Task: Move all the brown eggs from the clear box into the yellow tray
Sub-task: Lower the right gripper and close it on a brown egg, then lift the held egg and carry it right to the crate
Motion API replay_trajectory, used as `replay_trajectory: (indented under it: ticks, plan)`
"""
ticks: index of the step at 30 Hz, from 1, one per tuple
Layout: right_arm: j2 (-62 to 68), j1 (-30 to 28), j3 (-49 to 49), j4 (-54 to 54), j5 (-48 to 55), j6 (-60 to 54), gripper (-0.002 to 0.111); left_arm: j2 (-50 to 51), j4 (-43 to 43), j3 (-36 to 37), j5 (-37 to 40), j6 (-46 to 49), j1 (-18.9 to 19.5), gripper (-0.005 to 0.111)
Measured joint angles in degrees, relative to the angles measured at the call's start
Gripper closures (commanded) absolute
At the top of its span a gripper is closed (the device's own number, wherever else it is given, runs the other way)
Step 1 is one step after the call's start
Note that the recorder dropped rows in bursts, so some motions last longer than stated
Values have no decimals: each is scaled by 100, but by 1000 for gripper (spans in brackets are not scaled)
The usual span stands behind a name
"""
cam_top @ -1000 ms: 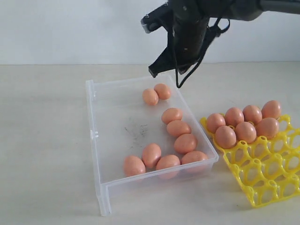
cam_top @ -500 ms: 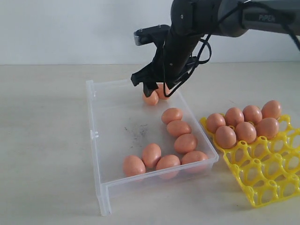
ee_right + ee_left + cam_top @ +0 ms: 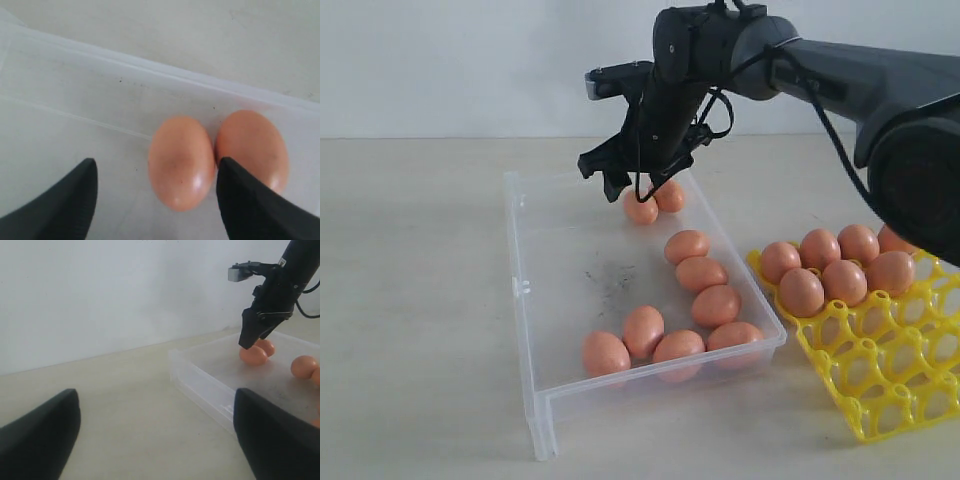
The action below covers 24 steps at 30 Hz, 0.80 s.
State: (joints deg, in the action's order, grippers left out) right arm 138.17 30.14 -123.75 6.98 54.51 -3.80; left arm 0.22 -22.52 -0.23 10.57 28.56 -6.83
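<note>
1. Black fingers (image 3: pixel 65 200) of the right jaws stand apart and empty, straddling one brown egg (image 3: pixel 181 162) that lies on the floor of the clear box (image 3: pixel 520 290). Nothing is grasped yet.
2. A second egg (image 3: pixel 252 150) touches that one, and one finger comes down right at the seam between the two.
3. Both lie at the far end of the box. Seven more brown eggs (image 3: pixel 705 275) lie in it: three along the wall nearest the tray and four against the near wall.
4. Beside the box on the bench (image 3: pixel 410 300), the yellow tray (image 3: pixel 880 390) carries several eggs in its far cups, and its near cups are bare.
5. The left jaws are spread wide and empty, high over the bench, well apart from the box.
6. The step in hand, as I judge it, is picking up the next egg. The next move calls for a gentle close on that one egg without pinching or shoving its neighbour. A lift clear of the wall toward a free cup would follow.
</note>
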Motion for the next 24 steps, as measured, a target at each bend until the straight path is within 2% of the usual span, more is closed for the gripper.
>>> replay_trajectory:
  ticks: [5, 9, 14, 18, 19, 20, 21, 24]
  plan:
    - [380, 0, -368, -220, 94, 0, 48, 0, 0, 0, 0, 0, 0, 29]
    - [531, 0, -406, -463, 88, 39, 60, 0, 0, 0, 0, 0, 0, 29]
    - [782, 0, -406, -527, 18, 77, 62, 0, 0, 0, 0, 0, 0, 29]
    - [806, 0, -406, -527, -293, 86, 84, 0, 0, 0, 0, 0, 0, 29]
    - [807, 0, -406, -527, -395, 90, 98, 0, 0, 0, 0, 0, 0, 29]
    - [828, 0, -406, -527, -548, 100, 105, 0, 0, 0, 0, 0, 0, 29]
    - [827, 0, -406, -527, -588, 82, 108, 0, 0, 0, 0, 0, 0, 29]
    - [840, 0, -406, -527, -848, -151, 108, 0, 0, 0, 0, 0, 0, 29]
